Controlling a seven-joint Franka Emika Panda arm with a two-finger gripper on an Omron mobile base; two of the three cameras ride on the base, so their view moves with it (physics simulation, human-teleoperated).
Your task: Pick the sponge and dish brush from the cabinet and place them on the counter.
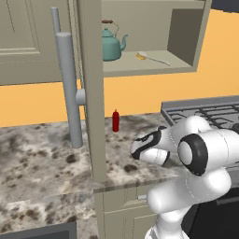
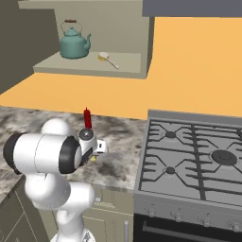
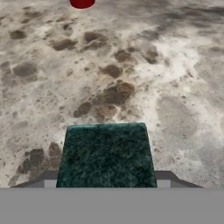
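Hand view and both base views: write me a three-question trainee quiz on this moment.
1. True or false: the dish brush lies on the counter.
2. What sits between the fingers of the gripper? A) the dish brush B) the sponge C) a spoon
3. Fill in: beside the dish brush in the cabinet stands a teal ____.
Key: 1 false, it lies on the cabinet shelf; 2 B; 3 kettle.

Teal kettle [image 1: 112,45], red bottle [image 1: 115,121], grey stove [image 2: 198,158].
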